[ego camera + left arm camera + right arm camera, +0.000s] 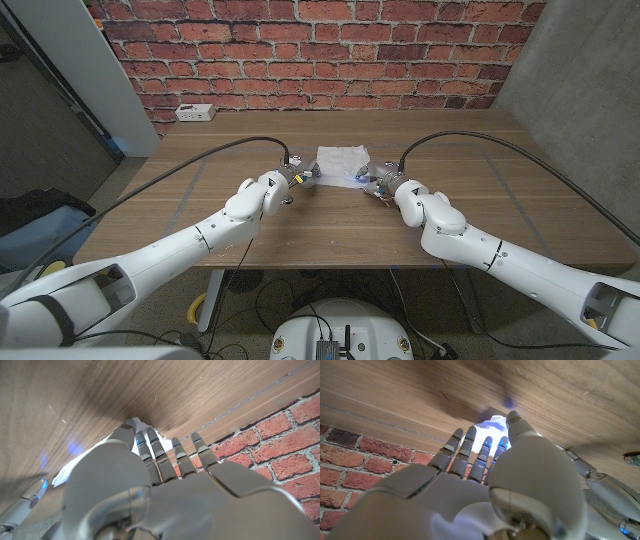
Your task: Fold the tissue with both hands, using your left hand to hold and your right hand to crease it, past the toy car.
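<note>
A white tissue (341,160) lies crumpled on the wooden table (200,215), between both hands. My left hand (294,181) is at its near left corner with its fingers (156,456) stretched out and apart, their tips at the tissue (144,429). My right hand (378,183) is at the near right corner, and its straight fingers (464,453) reach to the tissue (491,425). Neither hand grips anything I can see. Whether the fingertips touch the tissue is hidden by the hands themselves. In the left wrist view a finger of my right hand (24,502) shows at the picture's edge.
A white box lies at the table's far left edge, below the brick wall (320,50). Black cables arch from both wrists over the table. Bare wood lies on either side of the hands and in front of them.
</note>
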`<state>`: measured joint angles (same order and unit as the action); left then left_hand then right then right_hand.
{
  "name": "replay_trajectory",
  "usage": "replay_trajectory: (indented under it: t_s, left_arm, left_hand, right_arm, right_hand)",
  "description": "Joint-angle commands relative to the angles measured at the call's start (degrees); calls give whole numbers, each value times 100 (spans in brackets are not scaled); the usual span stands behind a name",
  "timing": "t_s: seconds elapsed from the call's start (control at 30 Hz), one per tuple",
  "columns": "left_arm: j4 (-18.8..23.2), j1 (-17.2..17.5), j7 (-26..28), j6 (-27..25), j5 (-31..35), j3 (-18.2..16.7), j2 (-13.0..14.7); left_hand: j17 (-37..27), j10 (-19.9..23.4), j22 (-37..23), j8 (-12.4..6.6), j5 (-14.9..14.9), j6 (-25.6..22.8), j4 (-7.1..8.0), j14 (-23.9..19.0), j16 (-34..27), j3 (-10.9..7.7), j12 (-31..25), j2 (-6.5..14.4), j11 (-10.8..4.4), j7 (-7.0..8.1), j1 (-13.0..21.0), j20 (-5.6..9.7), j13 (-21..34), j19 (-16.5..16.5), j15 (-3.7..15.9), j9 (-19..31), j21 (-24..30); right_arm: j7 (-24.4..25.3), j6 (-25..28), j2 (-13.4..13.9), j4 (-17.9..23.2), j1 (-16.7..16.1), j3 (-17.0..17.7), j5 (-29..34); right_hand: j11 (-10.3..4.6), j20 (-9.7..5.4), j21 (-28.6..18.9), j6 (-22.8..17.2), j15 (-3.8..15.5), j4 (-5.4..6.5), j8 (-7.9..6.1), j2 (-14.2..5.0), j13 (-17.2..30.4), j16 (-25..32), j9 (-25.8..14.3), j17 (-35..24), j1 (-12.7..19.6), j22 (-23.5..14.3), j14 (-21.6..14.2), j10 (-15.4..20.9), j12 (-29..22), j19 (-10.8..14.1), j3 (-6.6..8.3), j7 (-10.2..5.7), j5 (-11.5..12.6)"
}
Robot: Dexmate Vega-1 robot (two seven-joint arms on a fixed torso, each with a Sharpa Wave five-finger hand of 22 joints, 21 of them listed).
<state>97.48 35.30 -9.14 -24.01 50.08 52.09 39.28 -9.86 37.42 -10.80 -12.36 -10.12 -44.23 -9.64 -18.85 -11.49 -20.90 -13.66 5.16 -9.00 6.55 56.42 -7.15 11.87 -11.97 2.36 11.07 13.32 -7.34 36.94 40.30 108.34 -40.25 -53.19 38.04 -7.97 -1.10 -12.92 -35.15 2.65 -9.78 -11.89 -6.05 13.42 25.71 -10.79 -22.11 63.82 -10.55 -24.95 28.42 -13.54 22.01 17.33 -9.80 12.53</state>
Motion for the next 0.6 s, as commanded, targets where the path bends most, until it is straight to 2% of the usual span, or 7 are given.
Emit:
replay_trajectory:
  t_s: [0.03, 0.07, 0.17, 0.27, 0.33, 0.43, 0.6]
  left_arm:
    - [206, 139, -11, -115, 40, -82, 60]
    - [218, 151, -4, -113, 28, -93, 65]
    - [259, 173, -4, -134, 60, -96, 80]
    - [291, 194, -12, -140, 77, -103, 96]
    - [321, 218, -17, -145, 70, -118, 110]
    - [376, 265, -12, -166, 82, -138, 136]
    - [455, 350, 22, -150, 44, -194, 191]
  left_hand:
    - [-7, 37, -19, -41, 23, -53, 29, -77, -27, 16, -28, -43, 3, -17, 46, 19, 26, -39, 361, 30, 35]
    - [-7, 32, -19, -32, 24, -39, 33, -85, -27, 24, -24, -48, 2, -23, 41, 21, 27, -41, 361, 30, 35]
    - [-6, 22, -20, -22, 24, -30, 41, -85, -21, 38, -16, -54, 16, -30, 34, 14, 29, -38, 360, 32, 32]
    - [-7, 16, -20, -11, 25, -16, 50, -89, -17, 51, -9, -56, 32, -48, 28, 17, 31, -37, 362, 33, 30]
    - [-7, -10, -21, 10, 25, 24, 58, -84, -10, 65, 4, -63, 41, -54, 17, 16, 33, -32, 359, 34, 26]
    - [-9, -167, -21, 74, 28, 162, 89, -55, 19, 131, 71, -105, 56, -78, -43, 8, 37, -7, 354, 36, 10]
    - [-22, -403, -23, 213, 15, 623, 177, 57, 73, 313, 152, -206, 167, -143, -256, -6, 50, 56, 261, 36, -27]
  right_arm:
    - [169, 83, -110, -350, -43, -133, 521]
    - [292, 20, -109, -389, -93, -91, 483]
    - [715, -158, -128, -506, -248, 26, 395]
    - [1247, -444, -147, -634, -417, 164, 272]
    - [1566, -586, -172, -718, -500, 219, 253]
    - [2089, -808, -222, -858, -622, 292, 253]
    - [2758, -1166, -318, -995, -795, 466, 97]
  right_hand:
    - [207, -235, -223, -341, 1055, -29, -71, 30, 117, 530, -20, -584, 591, -30, -330, 268, -154, 524, -125, 161, -2]
    - [208, -284, -332, -447, 1071, -22, -61, 15, 162, 753, -26, -809, 811, -46, -537, 379, -218, 766, -165, 208, -23]
    - [309, -302, -473, -789, 1090, -4, -115, -70, 230, 1086, -41, -1143, 1135, -66, -933, 651, -356, 1027, -192, 305, -52]
    - [360, -420, -644, -1380, 1104, 1, -217, -188, 337, 1409, -66, -1538, 1523, -91, -1468, 1221, -626, 1264, -188, 367, -132]
    - [414, -492, -830, -1804, 1107, 10, -294, -150, 446, 1463, -102, -1734, 1756, -145, -1803, 1711, -861, 1427, -202, 408, -203]
    - [458, -582, -1029, -2428, 1092, 98, -471, -200, 608, 1602, -157, -1972, 1800, -216, -2413, 2304, -1150, 1422, -234, 554, -244]
    - [521, -586, -1168, -2596, 1085, 117, -496, -204, 700, 1795, -169, -2205, 1790, -236, -2855, 2682, -1322, 1468, -283, 592, -242]
